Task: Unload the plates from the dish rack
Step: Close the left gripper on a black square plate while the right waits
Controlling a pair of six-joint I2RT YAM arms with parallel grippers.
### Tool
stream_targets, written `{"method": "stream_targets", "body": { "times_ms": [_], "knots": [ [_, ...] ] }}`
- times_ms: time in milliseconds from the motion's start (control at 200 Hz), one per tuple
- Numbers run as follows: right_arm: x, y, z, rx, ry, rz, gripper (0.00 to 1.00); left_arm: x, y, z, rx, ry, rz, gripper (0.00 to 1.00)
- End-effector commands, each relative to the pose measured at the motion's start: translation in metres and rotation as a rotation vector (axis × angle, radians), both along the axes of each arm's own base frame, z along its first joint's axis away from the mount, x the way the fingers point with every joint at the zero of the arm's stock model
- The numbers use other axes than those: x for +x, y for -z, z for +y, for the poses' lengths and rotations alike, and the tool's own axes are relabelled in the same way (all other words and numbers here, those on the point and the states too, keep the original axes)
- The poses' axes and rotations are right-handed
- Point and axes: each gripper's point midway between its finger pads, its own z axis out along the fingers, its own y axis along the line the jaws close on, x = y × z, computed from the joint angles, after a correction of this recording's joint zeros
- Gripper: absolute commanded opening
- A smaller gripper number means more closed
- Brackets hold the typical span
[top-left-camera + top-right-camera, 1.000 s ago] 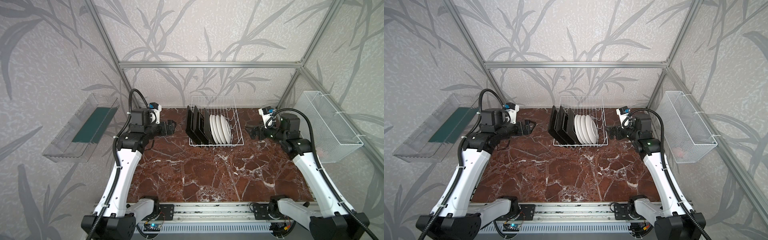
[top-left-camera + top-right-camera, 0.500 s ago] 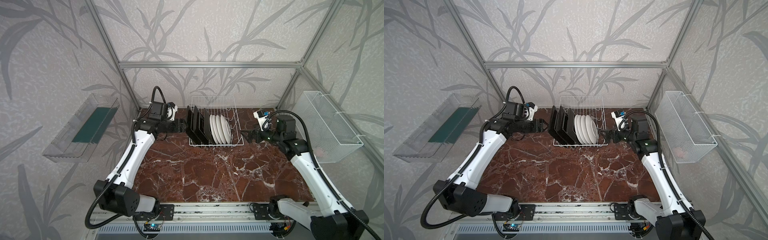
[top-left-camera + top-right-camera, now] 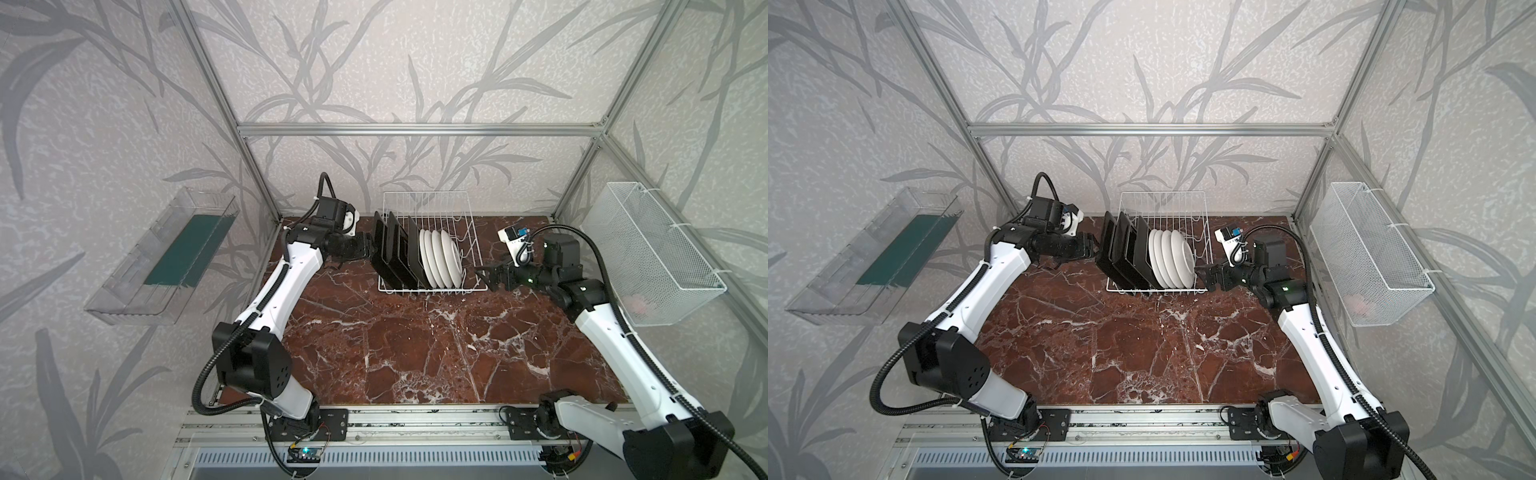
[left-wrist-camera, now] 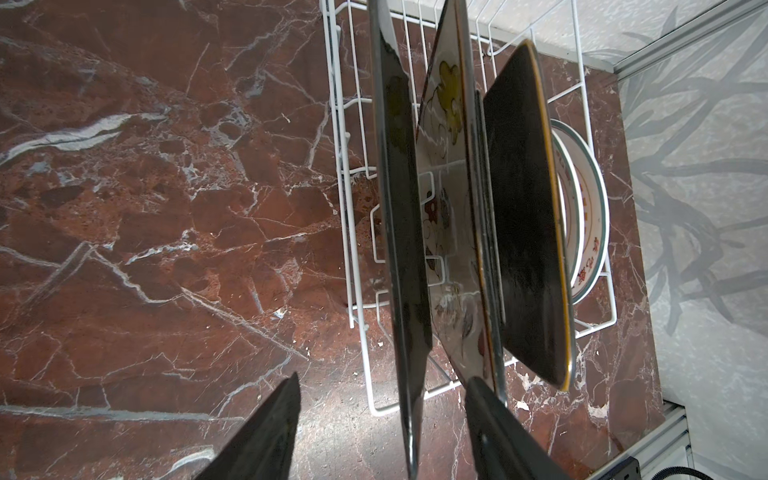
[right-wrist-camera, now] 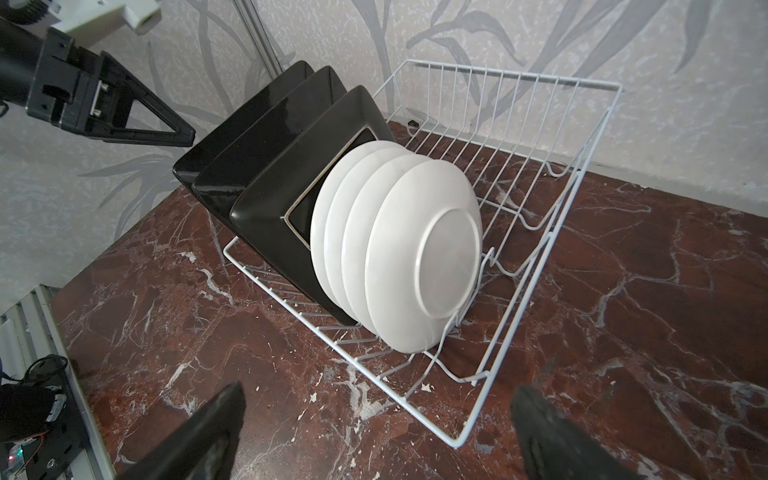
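The white wire dish rack (image 3: 432,199) (image 3: 1183,199) stands at the back of the marble table. Several black square plates (image 3: 392,253) (image 3: 1121,249) stand on edge at its left end, with several round white plates (image 3: 442,257) (image 3: 1173,257) beside them. My left gripper (image 3: 371,249) (image 4: 384,378) is open at the rack's left end. The outermost black plate (image 4: 401,208) has its edge between the fingers, with a gap on each side. The plate behind it shows a cream flowered face (image 4: 446,166). My right gripper (image 3: 484,276) (image 5: 380,388) is open and empty by the rack's front right corner.
A clear plastic tray (image 3: 162,257) with a green pad hangs on the left wall. A white mesh basket (image 3: 648,253) hangs on the right wall. Bare marble tabletop (image 3: 415,345) lies in front of the rack, and aluminium frame posts stand at the back corners.
My left arm has swung in from the table's left side to the rack's left end, and its jaws have narrowed around the outermost black plate. My right gripper has moved closer to the rack.
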Motion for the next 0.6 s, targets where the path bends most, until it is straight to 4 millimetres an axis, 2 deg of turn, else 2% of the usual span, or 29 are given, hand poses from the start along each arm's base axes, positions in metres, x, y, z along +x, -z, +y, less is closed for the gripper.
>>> {"method": "stream_targets", "body": {
  "times_ms": [0, 255, 595],
  "knots": [
    [0.002, 0.001, 0.002, 0.002, 0.0, -0.012, 0.99, 0.012, -0.011, -0.004, -0.014, -0.015, -0.024, 0.63],
    [0.004, 0.006, 0.004, -0.006, 0.011, -0.006, 0.99, 0.025, 0.002, -0.014, -0.032, 0.006, 0.012, 0.59],
    [0.008, 0.002, 0.004, 0.006, 0.028, -0.021, 0.99, 0.043, 0.019, -0.021, -0.022, 0.018, 0.043, 0.55]
  ]
}}
